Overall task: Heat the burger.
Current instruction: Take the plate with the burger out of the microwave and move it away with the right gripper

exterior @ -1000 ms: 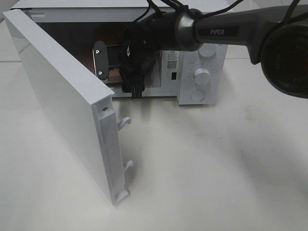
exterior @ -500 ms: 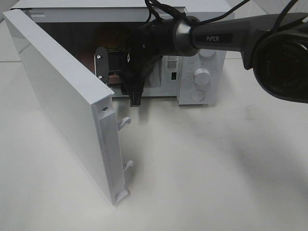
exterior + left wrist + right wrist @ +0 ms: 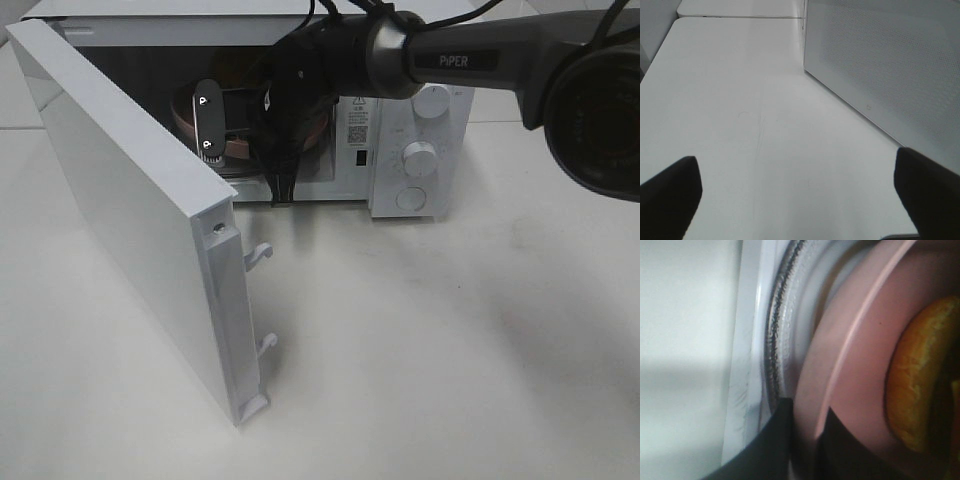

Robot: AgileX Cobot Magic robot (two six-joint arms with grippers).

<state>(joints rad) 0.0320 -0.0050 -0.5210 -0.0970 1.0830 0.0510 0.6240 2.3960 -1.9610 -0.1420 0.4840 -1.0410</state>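
The burger (image 3: 912,385), with its golden-brown bun, lies on the pink plate (image 3: 860,365) inside the open microwave (image 3: 420,110). My right gripper (image 3: 807,425) is shut on the plate's near rim, one dark finger above it and one below. In the exterior high view the right gripper (image 3: 262,140) reaches into the oven cavity and covers the burger; the pink plate (image 3: 190,112) shows to its left. My left gripper (image 3: 800,200) hangs open over the white table, with nothing between its fingertips (image 3: 670,190).
The microwave door (image 3: 130,220) swings out far to the front left, its latch hooks facing the middle. Under the plate sits the glass turntable (image 3: 777,330). The control knobs (image 3: 420,158) are on the oven's right side. The door's outer face (image 3: 890,65) stands beside the left gripper.
My right gripper's jaws have closed onto the pink plate's rim. The plate's edge now shows higher and wider in the oven opening. The left gripper has not moved.
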